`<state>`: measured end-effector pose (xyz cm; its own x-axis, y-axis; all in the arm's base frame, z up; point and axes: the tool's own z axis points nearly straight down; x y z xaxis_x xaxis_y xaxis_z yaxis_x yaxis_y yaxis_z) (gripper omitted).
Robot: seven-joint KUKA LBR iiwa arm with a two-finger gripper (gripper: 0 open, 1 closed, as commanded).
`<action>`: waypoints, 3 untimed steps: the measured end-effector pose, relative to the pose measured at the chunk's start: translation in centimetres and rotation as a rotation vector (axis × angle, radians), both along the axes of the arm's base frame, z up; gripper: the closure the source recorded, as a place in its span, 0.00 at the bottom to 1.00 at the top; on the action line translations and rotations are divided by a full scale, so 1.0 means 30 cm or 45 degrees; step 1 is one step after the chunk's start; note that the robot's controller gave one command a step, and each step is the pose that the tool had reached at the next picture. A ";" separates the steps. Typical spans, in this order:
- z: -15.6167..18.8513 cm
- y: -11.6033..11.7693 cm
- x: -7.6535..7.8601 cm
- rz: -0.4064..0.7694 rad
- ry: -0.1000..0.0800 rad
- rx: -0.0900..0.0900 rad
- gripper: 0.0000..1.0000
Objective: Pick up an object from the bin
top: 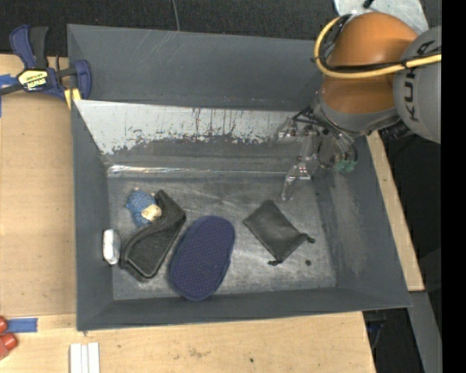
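Dark grey flat pouch [273, 233], lying on the bin floor right of centre, is judged the nearest candidate for the pick. It is not touched and nothing is seen lifted, so the task is taken as barely begun: approach, grasp and lift are all left to do. The gripper [293, 180] is seen over bare floor at the back right of the bin [217, 68], near the pouch's far corner but apart from it. Nothing is seen in it, and whether it is open or closed cannot be told. Further left a blue oval mesh pad [203, 256] is laid just beside a black curved case [151, 244]. A small blue and tan lump [143, 206] and a white cylinder [109, 245] are found by the left wall. The arm is seen reaching in from the right, its orange cover [365, 53] above the bin's right rear corner, wrist pointed down toward the floor.
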<state>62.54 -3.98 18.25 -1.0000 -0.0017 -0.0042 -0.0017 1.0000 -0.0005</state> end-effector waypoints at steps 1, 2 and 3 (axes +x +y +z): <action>-0.370 -0.088 -0.239 0.166 -0.013 0.000 0.00; -0.351 -0.086 -0.223 0.169 -0.029 -0.004 1.00; 0.077 -0.110 -0.194 0.157 -0.012 -0.004 1.00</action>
<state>56.72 -7.29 20.56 -0.9921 -0.1249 -0.0131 -0.1249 0.9922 -0.0039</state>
